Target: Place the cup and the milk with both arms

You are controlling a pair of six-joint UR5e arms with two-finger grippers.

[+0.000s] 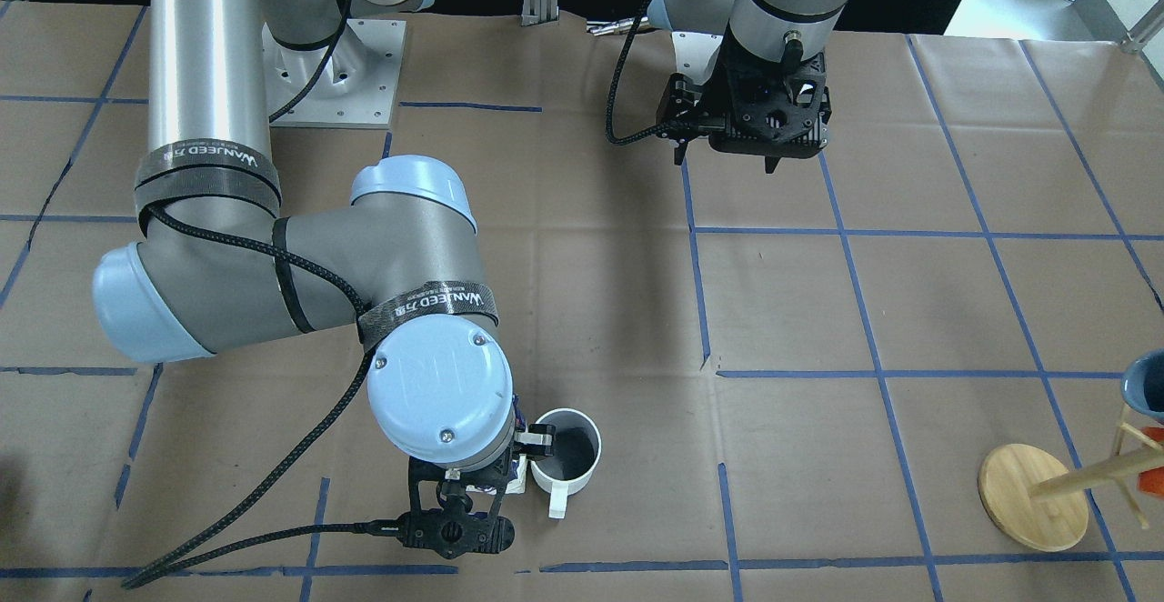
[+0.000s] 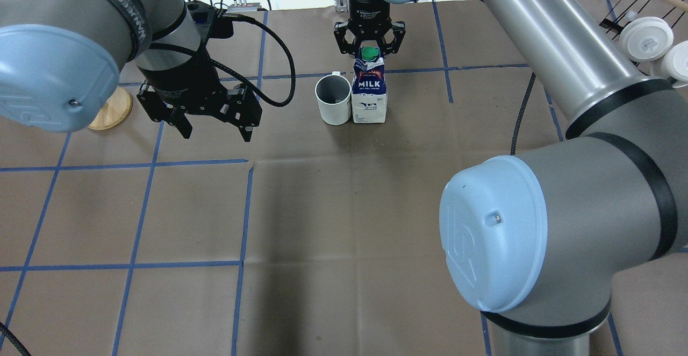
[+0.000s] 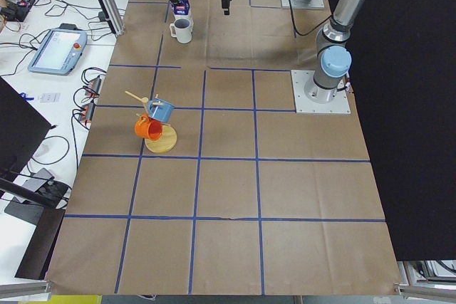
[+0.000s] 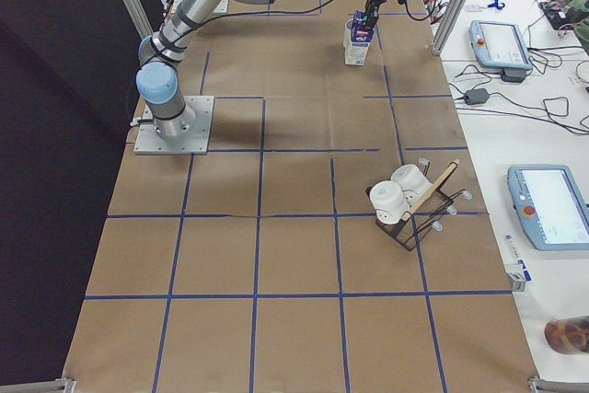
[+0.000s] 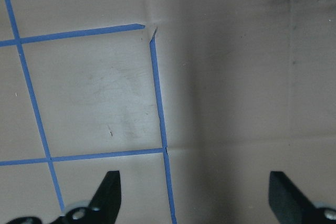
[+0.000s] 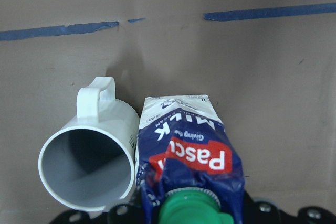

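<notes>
The milk [image 2: 370, 91] stands upright on the table at the far centre, with its green cap [image 2: 368, 53] on top. The white cup [image 2: 333, 99] stands right against the carton, on the robot's left side of it, handle pointing away from the robot. My right gripper [image 2: 368, 44] comes straight down onto the carton's top and is shut on it. The right wrist view shows the milk [image 6: 189, 150] and the cup [image 6: 89, 171] side by side from above. In the front-facing view the cup [image 1: 566, 452] shows and the wrist hides most of the milk. My left gripper [image 2: 210, 126] hovers open and empty, well to the left of the cup.
A wooden mug tree [image 2: 110, 109] stands behind my left gripper; it holds an orange and a blue mug [image 3: 153, 120]. A rack with white cups [image 2: 645, 38] stands at the far right. Blue tape lines [image 5: 157, 93] mark squares on the brown paper.
</notes>
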